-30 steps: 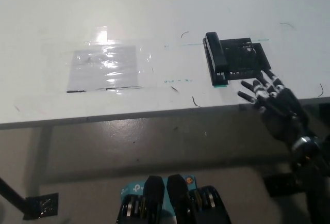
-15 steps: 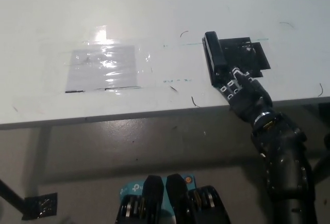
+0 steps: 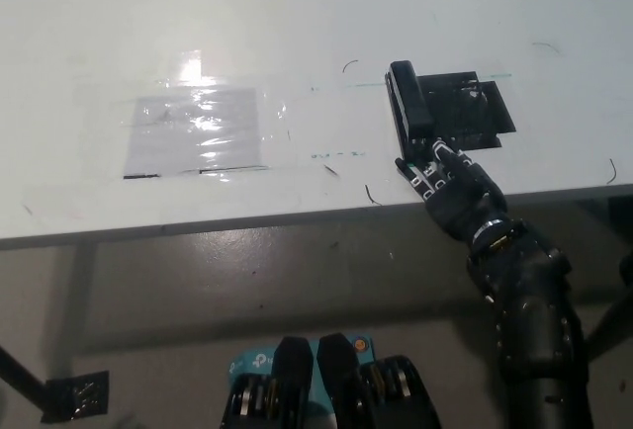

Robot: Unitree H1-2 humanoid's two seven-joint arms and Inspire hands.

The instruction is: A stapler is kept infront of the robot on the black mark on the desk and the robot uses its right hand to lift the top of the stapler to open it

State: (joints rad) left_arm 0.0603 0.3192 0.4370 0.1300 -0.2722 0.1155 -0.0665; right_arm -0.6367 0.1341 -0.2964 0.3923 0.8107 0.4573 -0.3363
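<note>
The stapler was noted on the black mark, long axis running away from the surface edge. The right hand was placed at its near end, fingers mostly open; no grip could be confirmed.

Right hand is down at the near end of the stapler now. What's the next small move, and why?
Probably hook the right hand under the near end of the stapler top and lift gently. The hand hovers at that end, above the table, and the stapler looks closed. Whether the hand already grips it can't be made out.
</note>
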